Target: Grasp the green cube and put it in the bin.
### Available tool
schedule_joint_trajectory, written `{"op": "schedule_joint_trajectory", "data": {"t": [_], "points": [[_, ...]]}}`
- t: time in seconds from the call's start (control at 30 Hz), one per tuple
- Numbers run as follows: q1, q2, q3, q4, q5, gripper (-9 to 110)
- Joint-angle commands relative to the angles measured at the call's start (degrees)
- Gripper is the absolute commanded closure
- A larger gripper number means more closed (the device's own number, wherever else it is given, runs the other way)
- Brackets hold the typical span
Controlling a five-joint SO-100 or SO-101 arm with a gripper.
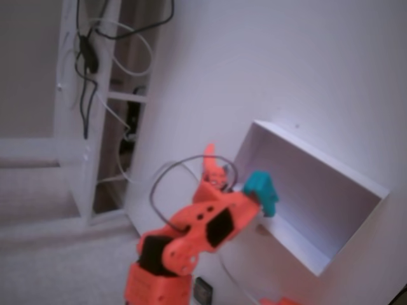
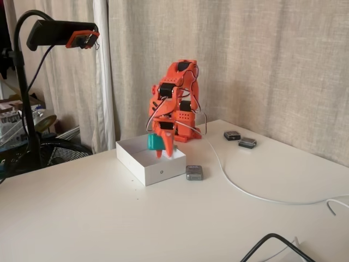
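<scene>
The orange arm is folded forward over the bin, the white open box on the tabletop, and its gripper hangs inside the box's opening with the green cube pinched between its fingers. In a fixed view from the side the cube sits above the bin's floor, not touching it, toward the wall nearest the arm's base. In a fixed view from overhead the green cube shows right at the near wall of the bin, and the picture is soft enough that I can't say for sure it is wholly inside that wall.

That is where trouble could come from. If the fingers part while the cube overhangs the rim, it may clip the thin wall and tumble out toward the arm's base. A drop from this height could also bounce on the bare floor of the box. The grey block lies just outside the bin's front corner, and two small dark blocks sit well beyond the bin, clear of the arm.
</scene>
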Motion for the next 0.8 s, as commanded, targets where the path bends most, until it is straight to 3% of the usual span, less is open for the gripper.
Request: {"op": "schedule_joint_trajectory", "data": {"t": [0.0, 0.1, 0.17, 0.37, 0.57, 0.77], "points": [[1.6, 4.9, -1.7, 2.3, -2.8, 47], [0.4, 4.0, -1.0, 0.8, -3.8, 48], [4.0, 1.8, -2.7, 6.3, -8.8, 44], [2.6, -3.1, 0.9, -1.8, -8.1, 46], [3.9, -3.4, 0.3, 3.2, -11.2, 43], [1.8, -1.1, 0.0, 0.9, -9.3, 43]]}}
